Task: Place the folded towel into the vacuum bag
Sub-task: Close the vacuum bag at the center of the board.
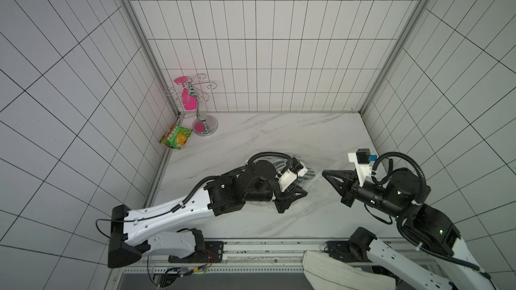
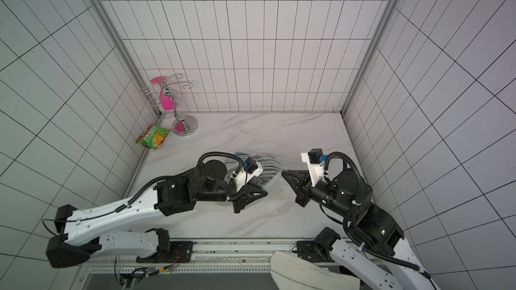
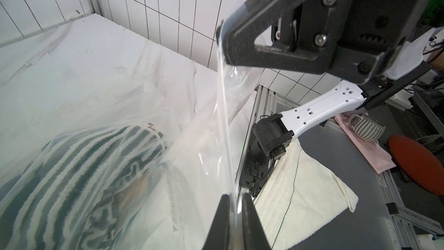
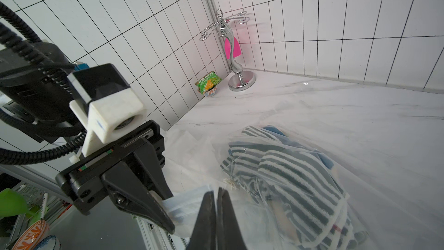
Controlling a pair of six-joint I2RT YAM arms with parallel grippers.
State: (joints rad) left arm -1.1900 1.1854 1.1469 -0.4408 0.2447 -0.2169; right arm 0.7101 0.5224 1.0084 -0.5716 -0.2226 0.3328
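The striped towel already lies inside the clear bag, which is spread on the table toward its front. The left gripper is nearly closed, pinching the bag's open edge. The right gripper is fully closed on the same edge further along, so the film runs taut between the 2. Held like this, the mouth is raised, likely so the towel sits deep and cannot slide out. The placing looks almost finished; some more handling of the bag appears to be left.
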